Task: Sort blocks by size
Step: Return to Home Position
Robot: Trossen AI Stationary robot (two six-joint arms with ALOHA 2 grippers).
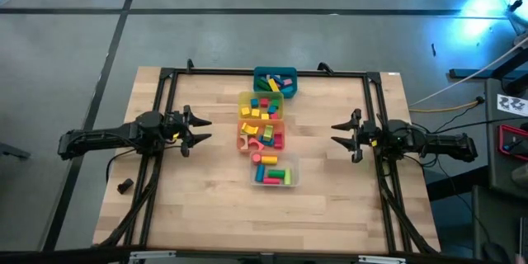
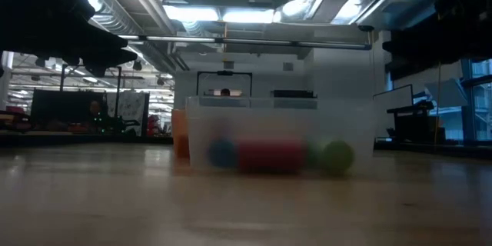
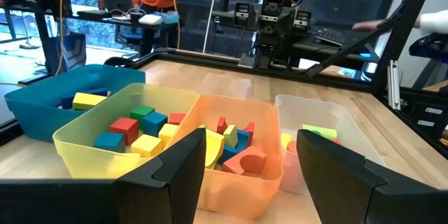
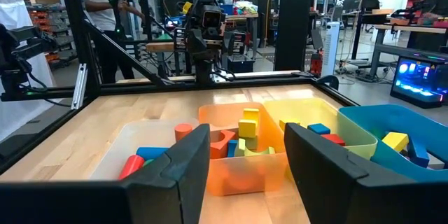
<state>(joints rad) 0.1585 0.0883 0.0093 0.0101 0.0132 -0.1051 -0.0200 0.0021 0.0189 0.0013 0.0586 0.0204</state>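
Observation:
Coloured blocks lie in a row of four square bins along the table's middle: a teal bin (image 1: 275, 81) farthest, then a yellow bin (image 1: 261, 106), an orange bin (image 1: 261, 135) and a clear bin (image 1: 273, 172) nearest. My left gripper (image 1: 204, 129) hovers open at the left of the row, level, pointing at the orange bin (image 3: 231, 154). My right gripper (image 1: 336, 130) hovers open at the right of the row, facing the same bin (image 4: 241, 150). Neither touches anything. In the low view the clear bin (image 2: 280, 134) shows red, blue and green blocks inside.
A dark metal frame (image 1: 165, 78) runs around the table's far and side edges. A small dark object (image 1: 124, 186) lies near the left edge. Bare wood lies between each gripper and the bins and along the near edge. People stand in the room beyond the table.

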